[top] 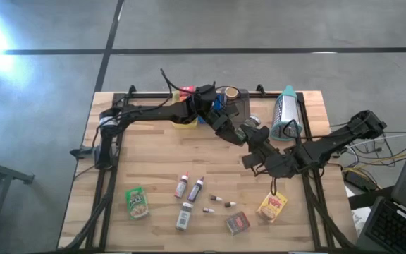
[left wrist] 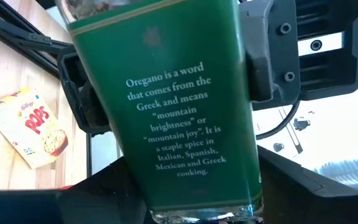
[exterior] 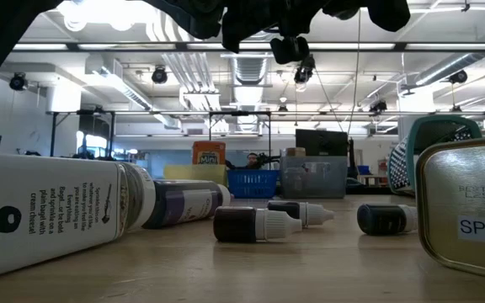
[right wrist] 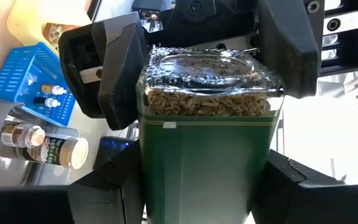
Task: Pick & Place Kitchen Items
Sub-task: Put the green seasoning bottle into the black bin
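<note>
A square glass oregano jar [left wrist: 179, 124] with a green label hangs level in mid-air over the table's right middle [top: 254, 143]. My right gripper is shut on it and my left gripper [top: 237, 140] is still part open around it, one from each side. Other kitchen items lie on the near part of the table. They are a green pouch [top: 138, 202], two slim bottles [top: 182, 185], a white jar [top: 184, 215], tiny vials [top: 216, 200], a reddish tin [top: 237, 223] and a yellow Pops box [top: 273, 207]. My left gripper has the jar between its two part-open fingers [right wrist: 117, 68] at the green label. One finger lies by each of two opposite sides. The fingers come in level, across the jar, which is clear of the table. My right gripper pinches the jar between its two fingers [left wrist: 82, 93], one on each of two opposite sides of the clear glass end, where the herbs show. The fingers come in level from the table's right side, across the jar. The jar is clear of the table.
Yellow [top: 184, 118], blue [top: 216, 106] and grey [top: 240, 106] trays stand along the far edge, with a brown-lidded jar [top: 231, 92] among them. A box grater [top: 286, 113] lies at the far right. Bare wood lies between the trays and the near items.
</note>
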Controlling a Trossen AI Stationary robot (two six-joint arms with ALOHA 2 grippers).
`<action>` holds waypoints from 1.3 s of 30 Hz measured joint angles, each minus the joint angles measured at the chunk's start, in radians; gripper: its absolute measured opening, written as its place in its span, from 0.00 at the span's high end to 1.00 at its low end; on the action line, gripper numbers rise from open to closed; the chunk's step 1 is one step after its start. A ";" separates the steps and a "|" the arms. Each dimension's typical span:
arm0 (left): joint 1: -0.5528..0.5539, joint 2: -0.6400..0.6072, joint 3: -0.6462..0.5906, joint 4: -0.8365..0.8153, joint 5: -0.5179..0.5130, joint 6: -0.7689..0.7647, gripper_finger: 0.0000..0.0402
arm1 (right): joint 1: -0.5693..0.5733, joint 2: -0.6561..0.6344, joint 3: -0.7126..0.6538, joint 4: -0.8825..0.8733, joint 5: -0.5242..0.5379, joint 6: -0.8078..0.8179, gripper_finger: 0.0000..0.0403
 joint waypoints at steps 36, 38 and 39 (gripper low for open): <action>0.014 0.000 -0.001 0.004 -0.037 -0.021 0.36 | 0.000 0.002 0.000 0.020 -0.053 -0.047 0.50; 0.014 0.000 -0.002 0.004 -0.037 -0.027 0.41 | 0.000 0.002 0.000 0.020 -0.050 -0.055 0.51; 0.014 0.000 -0.002 0.004 -0.036 -0.032 0.43 | 0.000 0.002 0.000 0.020 -0.049 -0.060 0.51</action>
